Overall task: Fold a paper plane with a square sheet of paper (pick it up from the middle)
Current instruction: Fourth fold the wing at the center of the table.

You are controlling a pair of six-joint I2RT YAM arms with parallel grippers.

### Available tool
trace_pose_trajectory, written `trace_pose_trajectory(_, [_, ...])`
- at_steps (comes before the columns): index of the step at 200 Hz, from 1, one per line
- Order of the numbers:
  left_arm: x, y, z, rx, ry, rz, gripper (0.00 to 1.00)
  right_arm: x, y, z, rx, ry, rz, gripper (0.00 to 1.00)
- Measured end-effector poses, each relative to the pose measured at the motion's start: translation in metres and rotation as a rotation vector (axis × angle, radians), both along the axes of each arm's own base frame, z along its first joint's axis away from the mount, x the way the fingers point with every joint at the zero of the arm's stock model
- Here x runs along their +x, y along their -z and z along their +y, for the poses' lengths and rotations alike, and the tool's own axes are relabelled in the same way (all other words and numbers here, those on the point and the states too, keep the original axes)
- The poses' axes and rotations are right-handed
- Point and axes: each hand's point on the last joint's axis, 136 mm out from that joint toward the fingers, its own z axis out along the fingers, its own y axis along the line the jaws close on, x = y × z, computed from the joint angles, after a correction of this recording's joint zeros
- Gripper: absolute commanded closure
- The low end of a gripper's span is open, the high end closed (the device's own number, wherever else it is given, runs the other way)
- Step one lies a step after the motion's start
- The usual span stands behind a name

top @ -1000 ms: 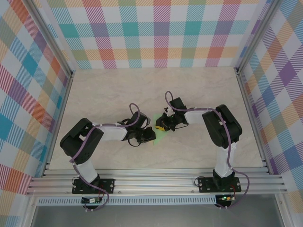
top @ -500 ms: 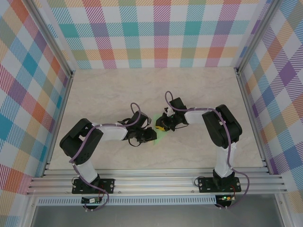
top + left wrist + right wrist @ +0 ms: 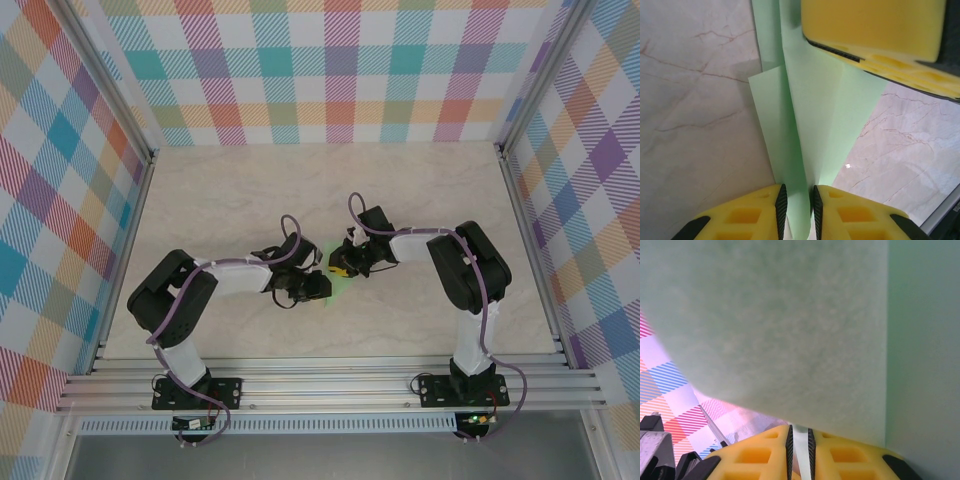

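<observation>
Top external: arms bent inward, nearly meeting; left jaws slightly apart astride paper; right jaws also slightly apart.

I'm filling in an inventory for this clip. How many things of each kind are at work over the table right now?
Folded green paper: 1
Grippers: 2 (left gripper, right gripper)
Total: 3
</observation>
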Motion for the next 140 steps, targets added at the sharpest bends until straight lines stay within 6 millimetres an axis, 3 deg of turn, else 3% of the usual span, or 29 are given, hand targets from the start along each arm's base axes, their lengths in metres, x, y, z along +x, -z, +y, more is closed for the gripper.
trace_pose_trajectory(100, [-0.0012,0.0049,0.0037,0.088,0.044,0.002,0.91,-0.0003,0.0004,0.0003,0.001,-0.001,0.003,0.81])
trace_pose_trajectory(140, [-0.0016,0.0045,0.0036,0.113,0.059,-0.009,0.88,-0.0007,0.0004,0.0006,0.004,-0.003,0.006,0.81])
